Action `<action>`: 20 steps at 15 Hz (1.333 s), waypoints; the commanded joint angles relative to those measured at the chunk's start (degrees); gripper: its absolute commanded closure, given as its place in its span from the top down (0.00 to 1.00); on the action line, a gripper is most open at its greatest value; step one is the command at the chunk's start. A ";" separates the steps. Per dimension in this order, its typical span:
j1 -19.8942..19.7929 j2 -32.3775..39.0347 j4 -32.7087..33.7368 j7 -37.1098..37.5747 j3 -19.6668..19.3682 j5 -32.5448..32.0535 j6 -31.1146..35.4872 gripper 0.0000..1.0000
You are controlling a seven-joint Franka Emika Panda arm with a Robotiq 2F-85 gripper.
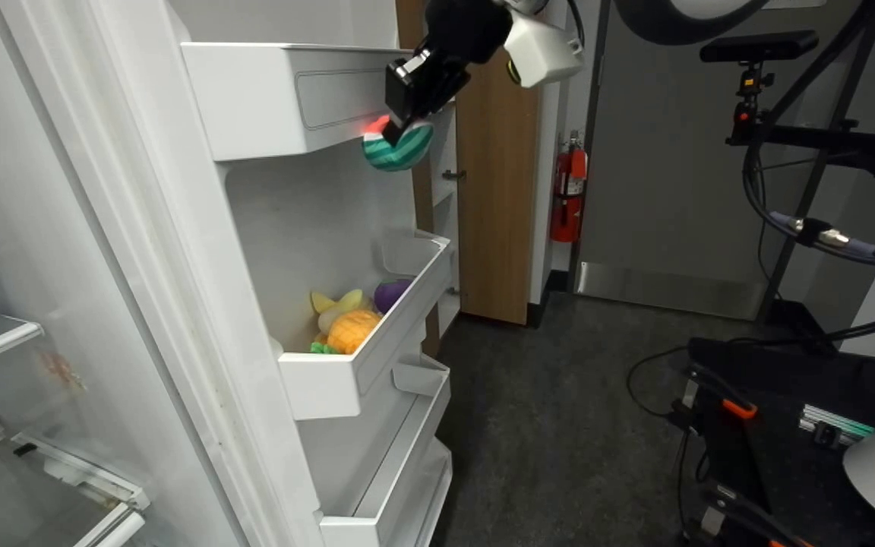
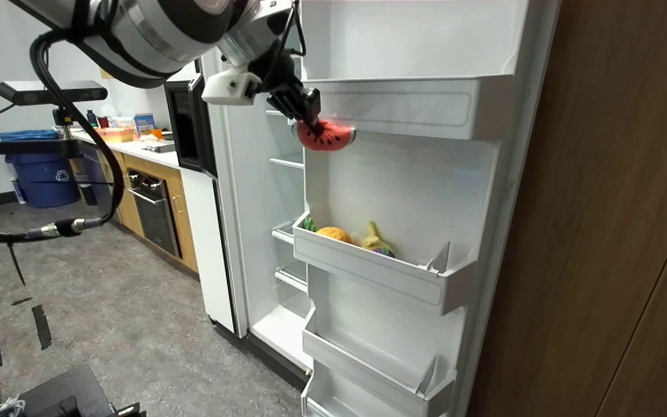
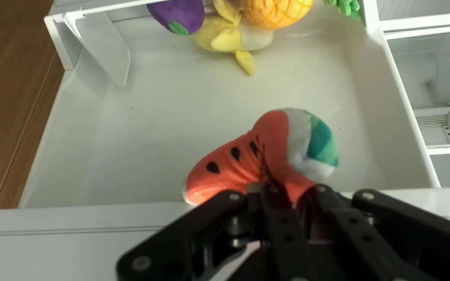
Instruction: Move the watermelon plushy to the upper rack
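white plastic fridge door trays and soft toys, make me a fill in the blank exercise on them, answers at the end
The black two-fingered gripper is shut on a soft red toy shaped like a slice of ____.
It hangs ____ than the rim of the topmost white plastic door tray.
Its teardrop-shaped seeds are coloured ____.
The rounded purple plush toy in the next tray down has a leaf coloured ____.

Missing words: watermelon; lower; black; green.

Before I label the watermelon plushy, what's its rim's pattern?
The rim has two-tone green stripes, clearest in an exterior view.
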 commanded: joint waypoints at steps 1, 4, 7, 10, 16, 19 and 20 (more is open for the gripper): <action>1.02 -0.88 2.29 -2.55 -0.86 0.96 0.27 0.02; 0.25 -0.37 3.58 -5.96 0.66 4.52 -0.77 0.02; 4.08 -0.47 1.85 -13.25 -0.12 11.48 -6.94 0.02; 3.06 -1.46 1.06 -13.03 1.53 10.14 -9.14 0.02; 2.17 -4.84 -0.87 -12.73 1.48 9.55 -8.97 0.02; 0.92 -5.84 -1.38 -11.96 1.67 9.18 -9.20 0.02; 0.61 -6.05 -1.46 -11.94 1.66 9.24 -9.22 0.02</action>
